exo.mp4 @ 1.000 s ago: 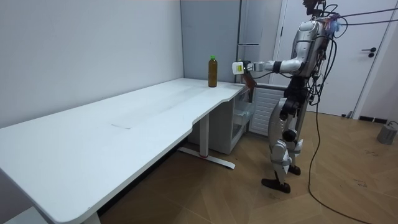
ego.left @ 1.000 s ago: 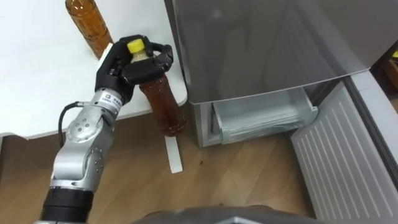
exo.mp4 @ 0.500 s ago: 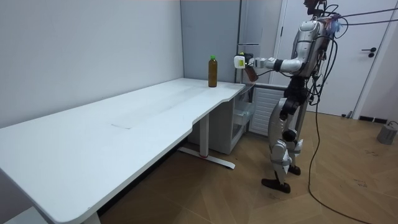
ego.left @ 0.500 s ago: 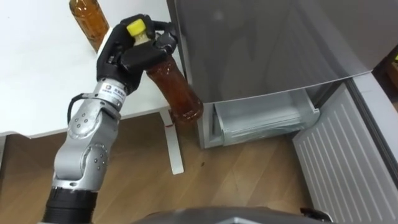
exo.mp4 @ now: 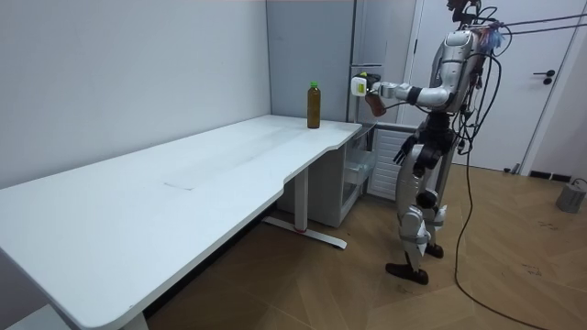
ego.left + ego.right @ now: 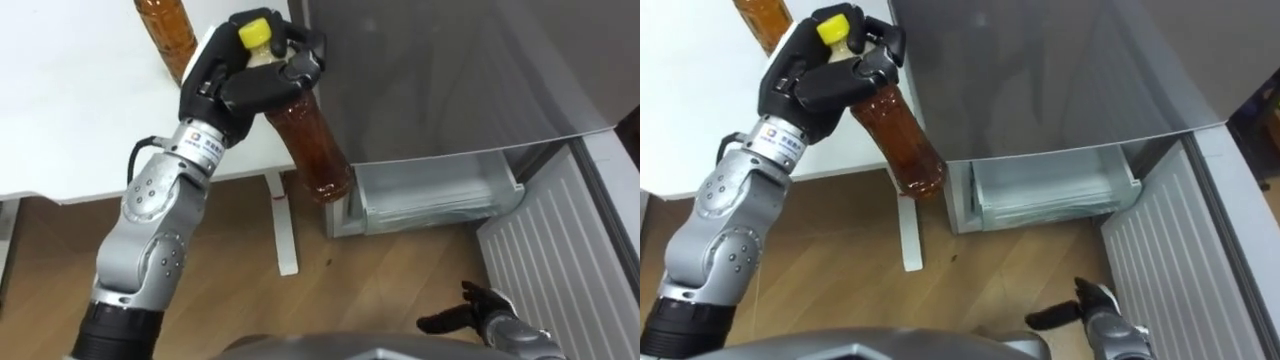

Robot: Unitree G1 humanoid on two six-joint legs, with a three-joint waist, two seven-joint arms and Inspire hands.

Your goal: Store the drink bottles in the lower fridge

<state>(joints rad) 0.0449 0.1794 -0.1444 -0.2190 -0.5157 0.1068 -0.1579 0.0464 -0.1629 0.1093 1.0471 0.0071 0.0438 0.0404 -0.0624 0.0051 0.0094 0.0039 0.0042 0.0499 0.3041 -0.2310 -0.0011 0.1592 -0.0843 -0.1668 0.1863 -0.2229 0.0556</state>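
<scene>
As our left hand [image 6: 235,85] curls tight round the neck of the yellow-capped bottle [image 6: 312,148], we hold it tilted in the air between the white table's [image 6: 70,110] edge and the grey fridge [image 6: 450,70], above the open lower drawer [image 6: 440,192]. A second bottle [image 6: 168,28] stands on the table. Our right hand [image 6: 495,318] hangs low, fingers relaxed.

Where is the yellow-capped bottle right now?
The yellow-capped bottle is gripped in the left robot hand, tilted between the white table and the grey fridge.
</scene>
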